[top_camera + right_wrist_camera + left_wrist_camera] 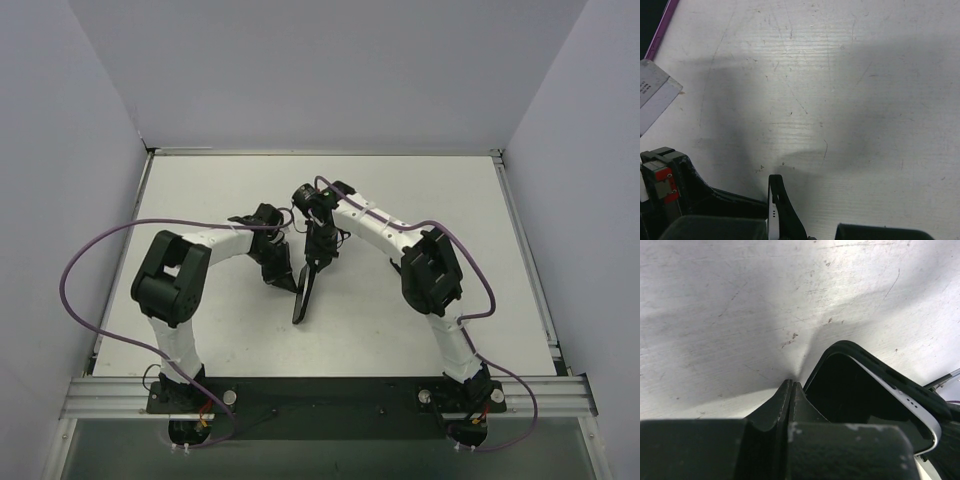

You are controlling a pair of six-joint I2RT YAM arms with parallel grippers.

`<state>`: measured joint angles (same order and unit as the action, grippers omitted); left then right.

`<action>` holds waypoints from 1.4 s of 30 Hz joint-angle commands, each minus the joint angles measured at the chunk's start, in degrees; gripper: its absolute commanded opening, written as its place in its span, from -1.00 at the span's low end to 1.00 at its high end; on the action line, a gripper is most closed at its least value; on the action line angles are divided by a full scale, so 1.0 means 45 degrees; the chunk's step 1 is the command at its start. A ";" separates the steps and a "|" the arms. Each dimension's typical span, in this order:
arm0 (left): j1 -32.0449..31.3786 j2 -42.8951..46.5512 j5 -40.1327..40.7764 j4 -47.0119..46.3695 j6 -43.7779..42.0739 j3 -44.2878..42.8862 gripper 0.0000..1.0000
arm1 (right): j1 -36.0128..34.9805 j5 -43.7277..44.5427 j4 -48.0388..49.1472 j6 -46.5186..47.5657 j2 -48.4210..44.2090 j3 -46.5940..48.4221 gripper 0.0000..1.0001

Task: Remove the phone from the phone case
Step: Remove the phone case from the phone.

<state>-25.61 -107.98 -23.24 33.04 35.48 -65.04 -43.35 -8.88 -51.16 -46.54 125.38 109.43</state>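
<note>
The phone in its black case (pixel 303 292) stands on edge at mid-table, tilted. My right gripper (pixel 318 256) holds its upper end from above. In the right wrist view my right gripper (pixel 800 231) has the phone's white edge (pixel 772 212) between its fingers, and the black case rim (pixel 786 210) bows away from that edge. My left gripper (pixel 283 277) is at the phone's left side. In the left wrist view its fingers (pixel 785 400) are pressed together, nothing visible between them, right beside the case (pixel 875 372), with the phone's white edge (pixel 912 402) showing inside.
The white table (pixel 420 210) has raised rails at its left, right and far sides. Purple cables (pixel 85 255) loop off both arms. The left arm's black body (pixel 670 175) and a white label (pixel 655 95) sit at the right wrist view's left edge.
</note>
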 commanded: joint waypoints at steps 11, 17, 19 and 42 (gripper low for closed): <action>-0.1263 -0.1511 0.0321 -0.0038 0.0239 -0.0606 -1.00 | -0.0249 0.0158 -0.0136 -0.0477 0.0184 -0.0194 -1.00; -0.1224 -0.1765 0.0146 -0.0368 0.0278 -0.0275 -1.00 | -0.0366 0.0568 -0.0136 -0.0399 0.0204 -0.0995 -0.96; -0.1205 -0.1726 0.0146 -0.0524 0.0317 -0.0158 -1.00 | -0.0405 0.0511 -0.0136 -0.0380 0.0223 -0.1230 -0.92; -0.1029 -0.1257 0.1454 0.0060 -0.0327 0.0116 -1.00 | -0.0835 -0.1639 0.0548 0.0675 0.0652 -0.0703 -0.93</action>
<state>-29.26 -110.98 -26.41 32.86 36.58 -67.35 -43.55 -7.97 -50.39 -42.04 124.92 107.02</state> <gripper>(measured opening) 0.026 0.093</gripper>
